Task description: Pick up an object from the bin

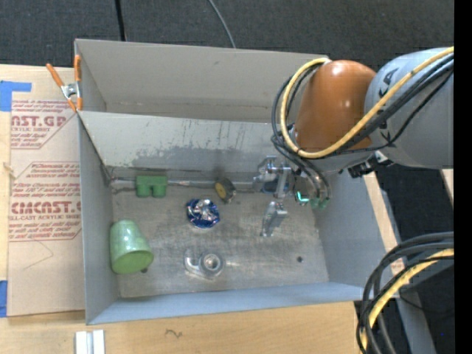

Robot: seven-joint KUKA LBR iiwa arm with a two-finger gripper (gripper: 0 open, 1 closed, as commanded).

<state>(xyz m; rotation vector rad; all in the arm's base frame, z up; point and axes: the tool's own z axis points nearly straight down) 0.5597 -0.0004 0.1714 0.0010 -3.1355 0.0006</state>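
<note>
Green cup (130,247): on its side, front-left corner of the bin (221,135).
Green block (151,186): notched, lying flat, back left.
Blue crumpled thing (202,213): shiny, mid-floor.
Brass-coloured piece (224,189): small, back centre.
Clear round piece (204,263): front centre.

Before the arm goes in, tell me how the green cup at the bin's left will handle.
The green cup lies on its side on the bin floor, so a push would probably roll it. It looks like hollow plastic, likely light for its size. Its smooth rounded wall may slip under a pinch.
</note>
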